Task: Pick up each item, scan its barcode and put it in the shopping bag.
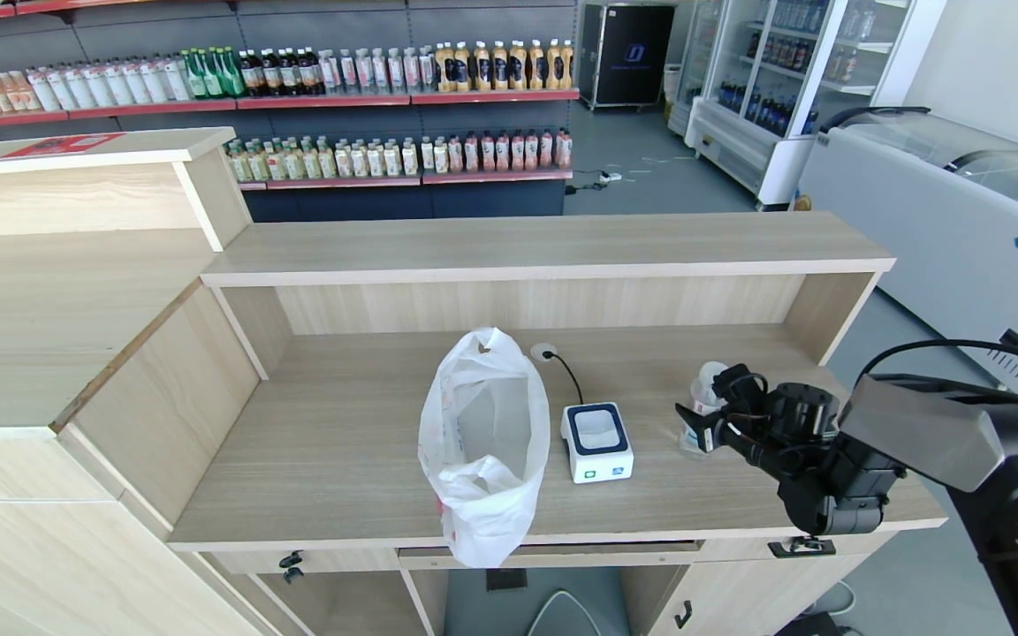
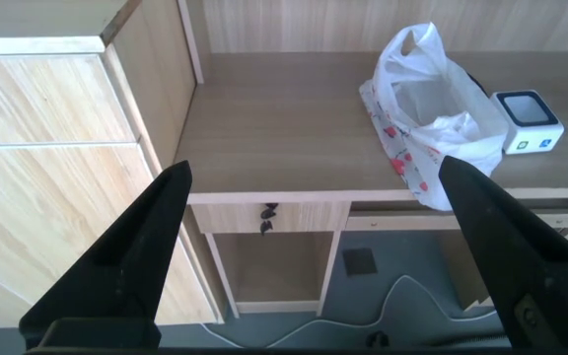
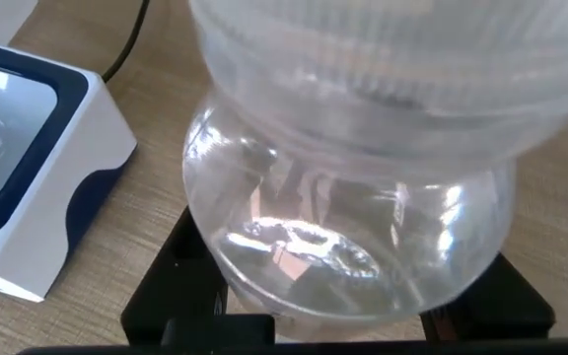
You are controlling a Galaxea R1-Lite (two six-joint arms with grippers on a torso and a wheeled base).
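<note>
Closest of all, low down in front of the counter [image 1: 341,459]: left claw [image 2: 316,168], fingers wide apart, nothing held. Next, over the right side of the counter: right claw [image 1: 695,430], black fingers squeezed on both sides of a clear bottle [image 1: 703,384], down near its round bottom. Bottle standing up straight, see-through, with a pale cap. Hard to tell if still touching the wood or just off it. Just beside the bottle, toward the middle: small white and dark blue scanner [image 1: 597,440], glass window facing up, a little green mark on its front. Not touching the bottle. On the other side of the scanner, very near it: white plastic shopping bag [image 1: 484,442], mouth open and facing up, handles standing, bottom part hanging over the front edge of the counter. Behind the scanner: thin black cable [image 1: 569,375] running back to a round hole in the wood. Farther back: a raised wooden ledge [image 1: 544,247] across the counter. Far away: long red shelves [image 1: 403,97] packed with rows of drinks, and a big white freezer [image 1: 942,203] off to the right.
</note>
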